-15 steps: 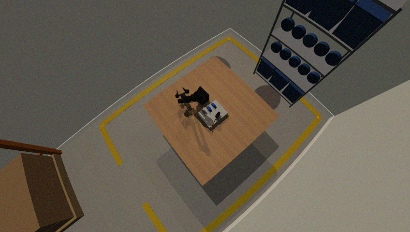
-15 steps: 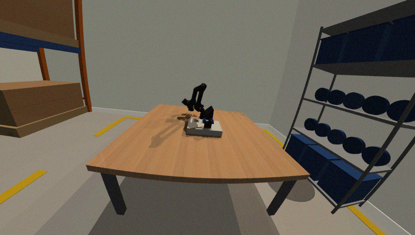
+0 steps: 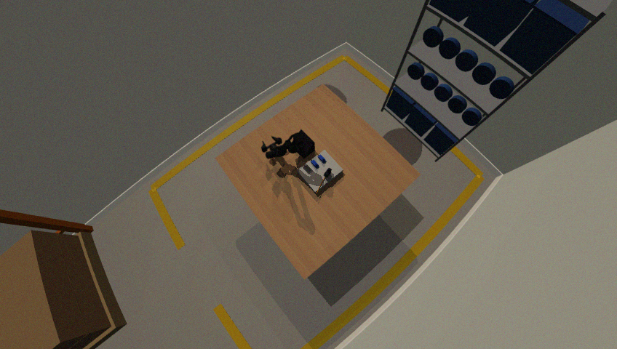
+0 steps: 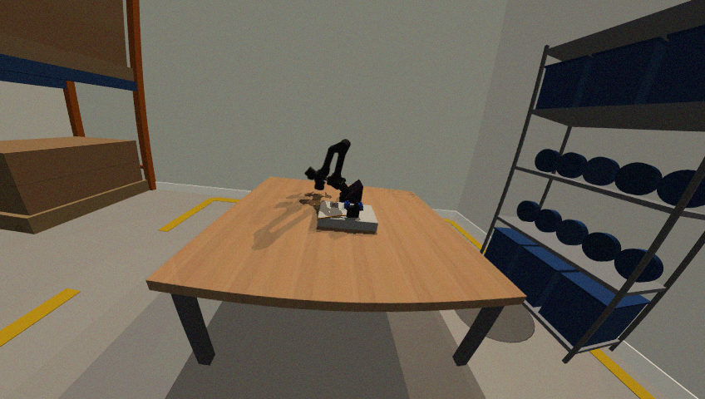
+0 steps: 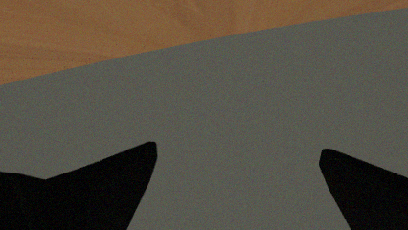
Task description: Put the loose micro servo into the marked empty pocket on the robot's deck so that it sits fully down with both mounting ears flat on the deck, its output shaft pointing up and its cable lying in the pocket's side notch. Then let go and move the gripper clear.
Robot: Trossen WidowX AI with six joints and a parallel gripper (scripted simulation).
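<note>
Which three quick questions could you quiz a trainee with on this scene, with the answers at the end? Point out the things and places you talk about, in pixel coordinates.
1. True or false: the gripper [image 3: 270, 144] [image 4: 313, 180] has something between its fingers.
2. What colour are the two small matching blocks standing on the pale deck [image 3: 335, 169] [image 4: 346, 225]: A red, B blue, C yellow?
3. Fill in the blank: the deck rests on a wooden ____ [image 3: 346, 125] [image 4: 316, 267].

Key: 1 false; 2 B; 3 table.

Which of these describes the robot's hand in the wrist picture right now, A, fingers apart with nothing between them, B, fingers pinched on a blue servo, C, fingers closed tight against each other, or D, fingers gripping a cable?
A: the hand shows its two dark fingertips well apart, with nothing held between them.
</note>
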